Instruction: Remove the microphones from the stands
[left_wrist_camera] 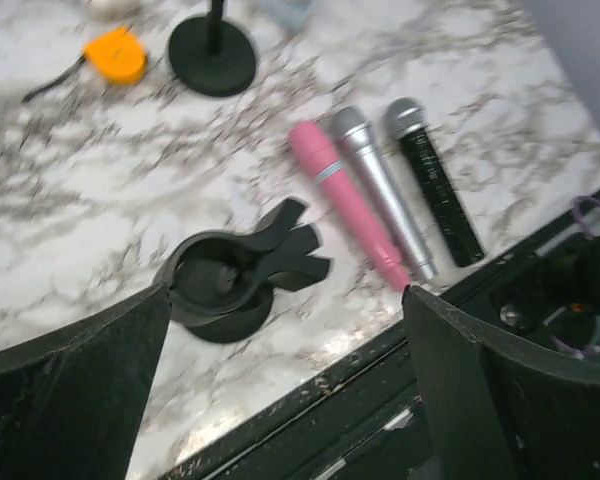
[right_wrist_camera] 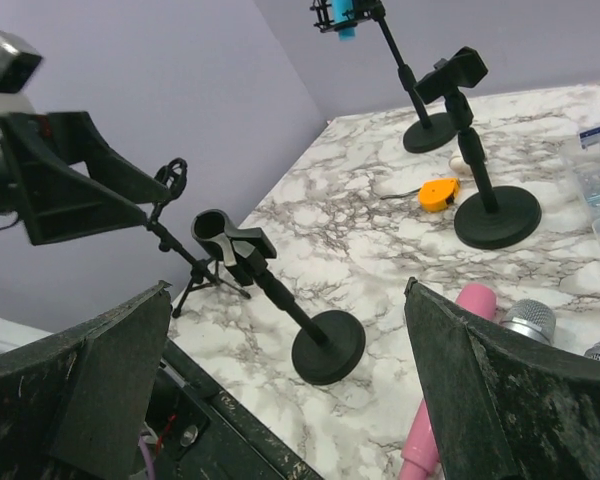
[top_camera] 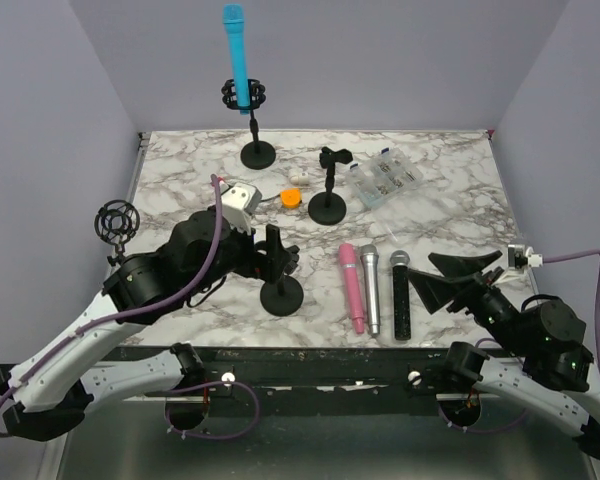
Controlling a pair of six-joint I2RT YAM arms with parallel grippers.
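Blue microphone [top_camera: 237, 50] stands nearly upright in the shock-mount stand [top_camera: 257, 153] at the far back of the surface [top_camera: 180, 180], well apart from both arms. It looks like the only one seated in a holder: the pink microphone [top_camera: 352, 287], silver microphone [top_camera: 370, 288] and black microphone [top_camera: 400, 296] lie side by side near the front edge.

The left pincer [left_wrist_camera: 286, 292] is spread wide and grasps nothing; it hangs just over the empty clip stand [top_camera: 281, 294]. The right pincer [top_camera: 426, 269] is likewise released and empty, high beside the black microphone.

The step in hand, as I judge it, is the reach to the back. The left arm sits on the better side for it. It should rise first, so it clears the clip below it and passes left of the middle stand [top_camera: 328, 207]. The grip belongs on the blue body above the mount's ring, not on the ring itself. The pull should then follow the microphone's own axis, straight up and out. A sideways tug would likely tip the stand, whose base looks small. Whether the right arm can reach far enough to steady that base, I cannot tell.
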